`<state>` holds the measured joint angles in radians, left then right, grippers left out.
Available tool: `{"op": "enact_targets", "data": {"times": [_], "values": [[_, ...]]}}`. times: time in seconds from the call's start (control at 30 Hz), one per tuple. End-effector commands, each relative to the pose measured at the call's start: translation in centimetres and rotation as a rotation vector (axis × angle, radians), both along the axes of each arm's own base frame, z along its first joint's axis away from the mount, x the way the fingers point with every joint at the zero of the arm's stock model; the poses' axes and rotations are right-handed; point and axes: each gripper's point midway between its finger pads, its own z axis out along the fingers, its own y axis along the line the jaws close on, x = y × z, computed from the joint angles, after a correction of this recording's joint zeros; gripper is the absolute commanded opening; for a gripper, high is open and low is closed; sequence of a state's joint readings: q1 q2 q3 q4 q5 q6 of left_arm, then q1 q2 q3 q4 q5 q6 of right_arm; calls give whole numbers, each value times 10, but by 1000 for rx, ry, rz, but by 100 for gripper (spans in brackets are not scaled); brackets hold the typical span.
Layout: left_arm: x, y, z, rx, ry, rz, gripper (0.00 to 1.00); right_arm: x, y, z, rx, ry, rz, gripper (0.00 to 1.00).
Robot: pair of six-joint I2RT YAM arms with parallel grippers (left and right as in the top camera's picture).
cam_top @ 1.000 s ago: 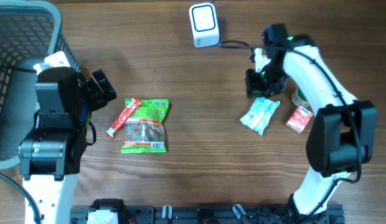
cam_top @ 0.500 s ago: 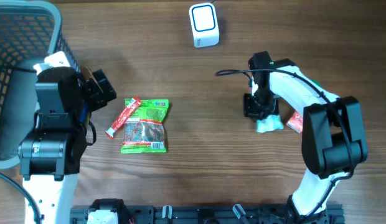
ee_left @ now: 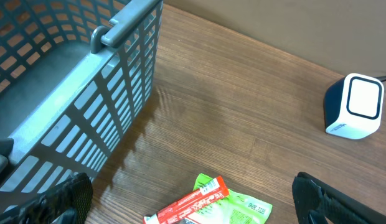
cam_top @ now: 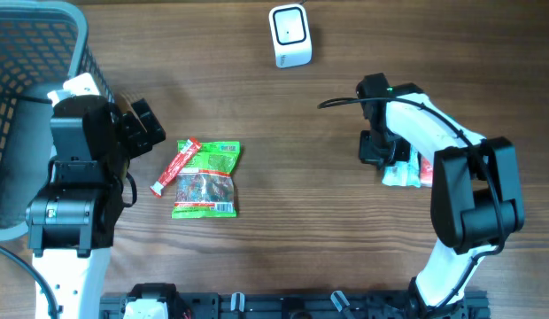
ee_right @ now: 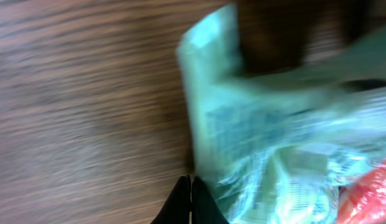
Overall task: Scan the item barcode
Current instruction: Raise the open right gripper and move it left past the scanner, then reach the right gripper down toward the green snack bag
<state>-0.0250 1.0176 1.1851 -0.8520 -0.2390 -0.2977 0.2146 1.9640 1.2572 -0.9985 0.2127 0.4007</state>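
Left claw (cam_top: 143, 126): released, jaws spread wide, hanging above the table (cam_top: 283, 230) at its left side, holding nothing.
Right claw (ee_right: 191, 199): clenched, the two tips pressed together with nothing seen between them; it is low over the wood on the right side of the table.
Pale green packet (ee_right: 268, 143): lies on the table just to the right of the closed tips in the right wrist view; that view is blurred, so I cannot tell whether tips and packet touch. From overhead most of it is covered by the right arm.
Small red packet (cam_top: 427, 168): against the right side of the pale green packet, partly hidden by the arm.
Scanner (cam_top: 289, 35): a white box at the far edge of the table, near the middle, well apart from both claws.
Green snack bag (cam_top: 208, 177): flat on the table, near the left claw.
Red stick sachet (cam_top: 174, 167): lies slantwise, touching the left edge of the green snack bag.
Basket (ee_left: 87, 106): grey and slotted, at the far left corner, beside the left arm.
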Motion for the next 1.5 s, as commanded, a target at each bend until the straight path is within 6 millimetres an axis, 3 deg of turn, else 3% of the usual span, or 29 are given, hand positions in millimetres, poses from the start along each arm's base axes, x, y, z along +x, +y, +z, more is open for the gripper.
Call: {"op": "enact_targets", "data": {"times": [0.0,0.2,0.4,0.47,0.6,0.77,0.93,1.07,1.17,1.27,1.33,1.47], "values": [[1,3,6,9,-15,10,100,2,-26,7,-105,-12,3,4],[1,3,6,9,-15,10,100,5,-28,11,-98,5,68,4],[1,3,7,9,-16,10,100,17,-11,41,-11,14,91,5],[1,3,6,9,-15,10,100,20,8,54,88,26,133,10],[1,3,6,9,-15,10,100,22,82,82,448,29,301,29],[1,3,6,9,-15,10,100,26,148,97,728,-35,380,63],[1,3,6,9,-15,10,100,27,194,96,804,-83,432,68],[1,3,6,9,-15,10,100,30,243,96,843,-154,446,69],[1,3,6,9,-15,10,100,30,281,104,893,-210,433,78],[1,3,6,9,-15,10,100,28,321,118,964,-269,410,99],[1,3,6,9,-15,10,100,24,350,130,1020,-312,402,100],[1,3,7,9,-16,10,100,18,375,134,1013,-372,406,99]]}}
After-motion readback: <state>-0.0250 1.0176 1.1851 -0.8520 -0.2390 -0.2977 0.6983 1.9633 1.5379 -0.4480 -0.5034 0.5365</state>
